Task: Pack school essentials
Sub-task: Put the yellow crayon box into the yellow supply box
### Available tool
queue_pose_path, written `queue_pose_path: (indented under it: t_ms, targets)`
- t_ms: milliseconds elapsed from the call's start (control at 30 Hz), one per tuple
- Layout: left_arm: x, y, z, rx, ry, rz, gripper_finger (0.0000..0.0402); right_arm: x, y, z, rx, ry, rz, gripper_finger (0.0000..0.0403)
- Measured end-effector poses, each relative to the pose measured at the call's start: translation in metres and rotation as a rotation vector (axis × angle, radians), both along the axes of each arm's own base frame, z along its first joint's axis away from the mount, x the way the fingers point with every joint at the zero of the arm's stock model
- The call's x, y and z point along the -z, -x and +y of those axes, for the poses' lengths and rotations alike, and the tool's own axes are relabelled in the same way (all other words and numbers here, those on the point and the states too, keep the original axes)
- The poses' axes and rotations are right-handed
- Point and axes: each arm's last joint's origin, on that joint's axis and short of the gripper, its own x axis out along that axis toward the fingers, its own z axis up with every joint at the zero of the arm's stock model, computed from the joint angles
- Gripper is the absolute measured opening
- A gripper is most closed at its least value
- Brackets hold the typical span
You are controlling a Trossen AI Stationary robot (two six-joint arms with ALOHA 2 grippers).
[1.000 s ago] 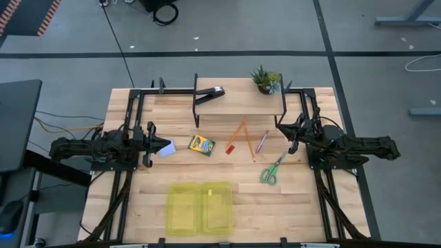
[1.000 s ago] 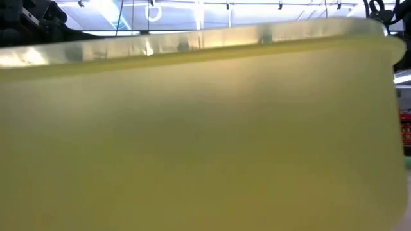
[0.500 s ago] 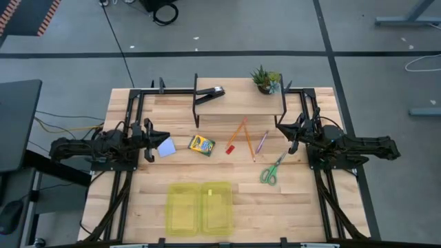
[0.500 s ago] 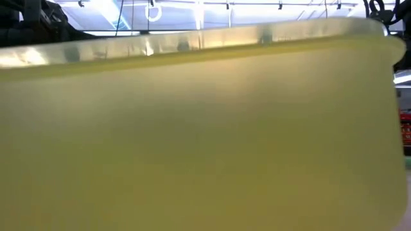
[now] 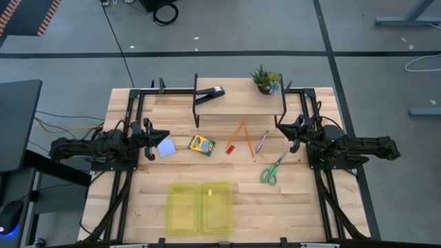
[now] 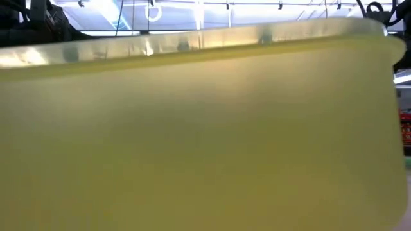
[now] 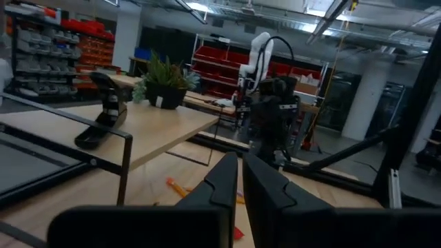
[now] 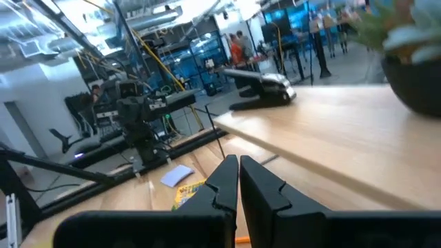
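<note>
The school essentials lie on the wooden table in the high view: a pale bluish-white block [image 5: 166, 147], a yellow-green crayon box [image 5: 202, 145], two orange pencils [image 5: 238, 131], a short red piece [image 5: 230, 147], a pink-purple pencil [image 5: 262, 142] and green-handled scissors [image 5: 272, 170]. My left gripper [image 5: 153, 137] is shut at the table's left, just left of the block and above it, touching nothing. In its wrist view the left gripper [image 7: 240, 176] points level across the table. My right gripper [image 5: 285, 133], also shut, hovers at the right beside the pink-purple pencil. Its wrist view shows the right gripper [image 8: 239, 173] empty.
A translucent yellow container [image 5: 200, 207] sits near the front edge, and its wall [image 6: 205, 141] fills the low view. At the back a raised wooden shelf [image 5: 241, 103] carries a black clip-like tool [image 5: 210, 94] and a small potted plant [image 5: 265, 79]. Black frame rails run along both sides.
My left gripper has turned a little at the wrist, its fingers swinging slightly toward the far edge, so more of the pale block shows beside it. It stays shut. The objects have kept their places.
</note>
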Motion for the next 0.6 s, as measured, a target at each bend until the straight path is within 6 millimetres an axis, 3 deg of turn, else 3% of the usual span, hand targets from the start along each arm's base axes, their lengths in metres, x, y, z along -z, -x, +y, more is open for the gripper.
queue_pose_path:
  t_ms: [300,600]
  targets:
    - [0.010,-0.010,0.004,-0.031,0.064,0.124,0.0013,-0.014,0.002,0.002,-0.049,0.063,-0.080,0.0023]
    - [-0.013,-0.034,0.004,0.010,0.032,0.279,0.0050,-0.013,0.001,0.002,-0.048,0.069,-0.065,0.0023]
